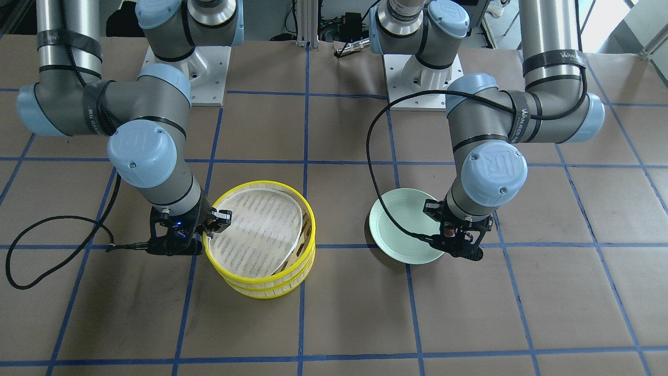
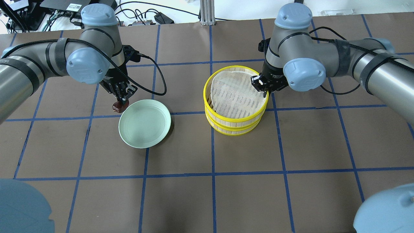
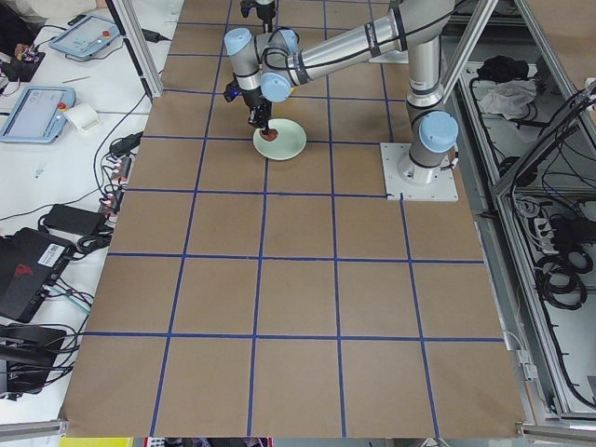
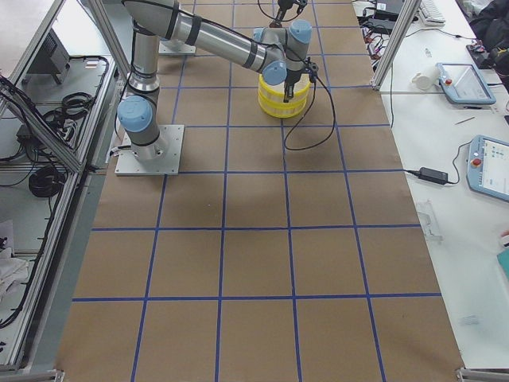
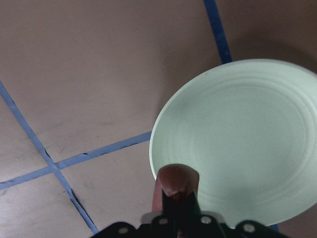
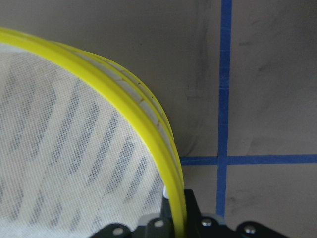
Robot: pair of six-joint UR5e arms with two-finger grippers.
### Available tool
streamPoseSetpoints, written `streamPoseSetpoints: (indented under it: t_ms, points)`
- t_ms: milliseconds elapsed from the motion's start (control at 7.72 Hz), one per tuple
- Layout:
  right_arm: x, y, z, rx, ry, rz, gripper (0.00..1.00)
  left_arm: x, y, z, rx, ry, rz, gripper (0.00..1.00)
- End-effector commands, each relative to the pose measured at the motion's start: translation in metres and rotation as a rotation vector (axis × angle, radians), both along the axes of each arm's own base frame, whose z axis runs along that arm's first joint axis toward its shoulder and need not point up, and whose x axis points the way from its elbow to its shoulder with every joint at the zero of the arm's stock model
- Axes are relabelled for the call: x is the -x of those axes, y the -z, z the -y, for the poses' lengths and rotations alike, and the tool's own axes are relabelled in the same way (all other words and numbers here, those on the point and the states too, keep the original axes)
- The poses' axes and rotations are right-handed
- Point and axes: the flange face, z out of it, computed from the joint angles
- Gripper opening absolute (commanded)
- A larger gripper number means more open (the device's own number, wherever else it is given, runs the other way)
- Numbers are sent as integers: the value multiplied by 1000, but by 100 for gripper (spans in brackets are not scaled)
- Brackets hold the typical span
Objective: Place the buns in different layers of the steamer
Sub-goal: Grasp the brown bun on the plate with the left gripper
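Brown paper (image 2: 291, 145) is covering the table (image 1: 365, 324), where the left gripper (image 2: 123, 98) is pinching the dark bun (image 5: 176, 182) over the plate's (image 2: 145, 124) rim and the right gripper (image 2: 262, 88) is clamping the steamer's (image 2: 233, 130) top layer (image 6: 143, 126) by its edge. Lifting from one side is likely risking a tilt, shifting the loose liner (image 2: 233, 97).

Bright, even light comes from above. Soft, short shadows hug the steamer (image 1: 261, 290) and plate (image 1: 383, 245) on the desk (image 1: 334, 324). Overhead, blurred arm caps (image 2: 22, 207) fill the lower corners. Near the wrist lens the bun (image 5: 177, 182) and jaws seem slightly soft.
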Motion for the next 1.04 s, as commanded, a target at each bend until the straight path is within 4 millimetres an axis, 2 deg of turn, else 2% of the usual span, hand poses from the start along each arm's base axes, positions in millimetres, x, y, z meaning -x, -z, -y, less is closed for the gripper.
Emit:
streamPoseSetpoints:
  t_ms: [0, 647, 906]
  points:
    - [0, 0, 0, 0, 0, -2, 5, 5, -11, 1, 23, 3, -3, 0]
    - [0, 0, 0, 0, 0, 0, 14, 12, -18, 3, 47, -33, 0, 0]
    - [0, 0, 0, 0, 0, 0, 26, 18, -22, 4, 55, -27, 2, 0]
